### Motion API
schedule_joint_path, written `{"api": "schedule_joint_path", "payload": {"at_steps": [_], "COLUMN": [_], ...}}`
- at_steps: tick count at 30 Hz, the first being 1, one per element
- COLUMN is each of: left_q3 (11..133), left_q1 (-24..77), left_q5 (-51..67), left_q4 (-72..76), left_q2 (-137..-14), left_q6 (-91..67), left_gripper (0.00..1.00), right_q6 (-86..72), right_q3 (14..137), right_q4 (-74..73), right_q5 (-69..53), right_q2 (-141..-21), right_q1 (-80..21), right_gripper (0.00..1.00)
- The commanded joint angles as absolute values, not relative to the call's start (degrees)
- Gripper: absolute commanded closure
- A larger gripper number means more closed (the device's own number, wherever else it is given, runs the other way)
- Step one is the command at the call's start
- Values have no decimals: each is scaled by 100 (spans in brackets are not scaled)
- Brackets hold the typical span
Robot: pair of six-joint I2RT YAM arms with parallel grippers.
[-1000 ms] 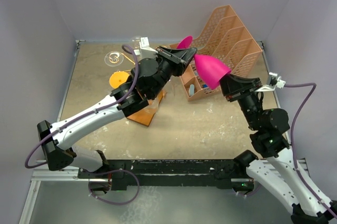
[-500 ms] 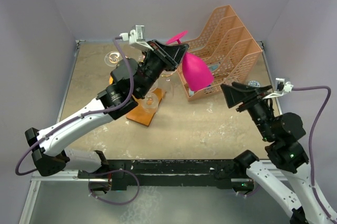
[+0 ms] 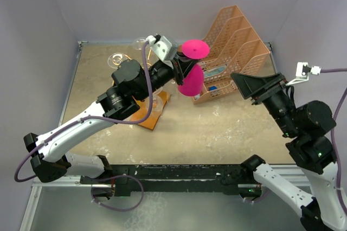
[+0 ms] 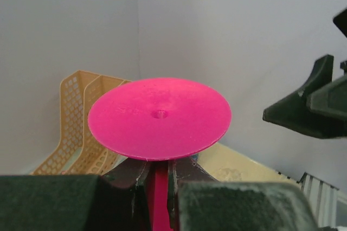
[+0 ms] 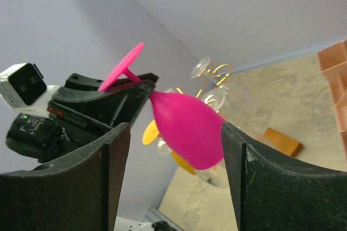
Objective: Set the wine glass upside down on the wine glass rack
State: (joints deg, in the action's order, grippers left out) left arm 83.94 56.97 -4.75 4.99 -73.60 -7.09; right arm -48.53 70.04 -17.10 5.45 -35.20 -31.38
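The pink wine glass (image 3: 191,83) hangs upside down in the air, foot (image 3: 194,49) up and bowl down. My left gripper (image 3: 179,70) is shut on its stem (image 4: 157,187), just under the foot (image 4: 160,117). The gold wire rack is mostly hidden behind my left arm. Its copper-brown base (image 3: 154,116) shows below and left of the glass, and its gold scrolls (image 5: 216,75) show in the right wrist view. My right gripper (image 3: 250,85) is open and empty, apart to the right of the glass. The right wrist view shows the bowl (image 5: 187,128) beyond its fingers (image 5: 116,149).
The peach mesh file organiser (image 3: 238,41) stands at the back right, close behind the pink glass. An orange glass (image 3: 121,82) and clear glasses (image 5: 217,98) hang on the rack. Another clear glass (image 3: 116,59) hangs at the back left. Purple walls close in the table.
My right gripper let go of the pink bowl and drew back to the right. My left gripper kept the stem and turned the glass foot-up, bowl down.
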Motion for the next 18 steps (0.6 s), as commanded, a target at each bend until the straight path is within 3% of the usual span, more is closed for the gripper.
{"api": "schedule_joint_path", "payload": {"at_steps": [1,7,18], "left_q3": [8346,8123,7831], "left_q1": [5677,5677,5675], "left_q5": [229,536,656], "left_q4": [830,1107,1505], "left_q2": [-7174,-7130,-6960], "left_q6": [291,525,708], "left_gripper": [100,100,100], "right_q6": [-5449,-6062,-6890], "right_q3": [7431,7560,7586], "right_q4": [-1130,-276,-500], "right_q5": [-209,-1005,-671], "right_q2": [-4032,-4513,-4797], "right_q1": [-3146,-3146,-3146], "right_gripper": [31,34,47]}}
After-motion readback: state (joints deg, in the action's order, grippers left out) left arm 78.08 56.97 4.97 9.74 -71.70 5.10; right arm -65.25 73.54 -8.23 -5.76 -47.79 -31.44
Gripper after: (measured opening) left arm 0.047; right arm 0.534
